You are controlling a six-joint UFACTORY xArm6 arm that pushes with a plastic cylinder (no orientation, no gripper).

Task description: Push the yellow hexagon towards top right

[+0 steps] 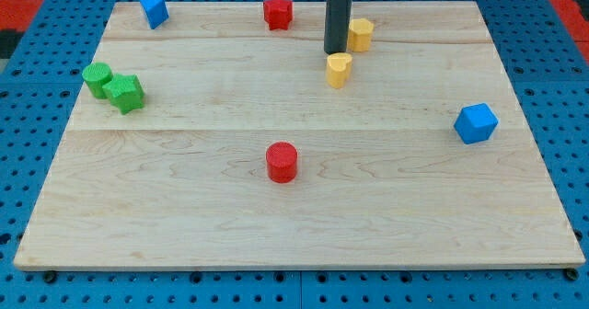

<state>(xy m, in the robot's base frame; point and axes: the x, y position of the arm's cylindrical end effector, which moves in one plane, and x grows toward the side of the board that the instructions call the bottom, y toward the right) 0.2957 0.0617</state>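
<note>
The yellow hexagon (361,34) sits near the view's top, right of centre, on the wooden board (294,208). My tip (336,51) is at the lower end of the dark rod, just left of the hexagon and touching or almost touching its left side. A second yellow block, heart-like in shape (339,70), lies just below the tip.
A red star-like block (278,12) is at the top centre, a blue block (154,11) at the top left. Two green blocks (97,77) (124,93) sit together at the left edge. A red cylinder (282,162) is at centre, a blue cube (476,123) at the right.
</note>
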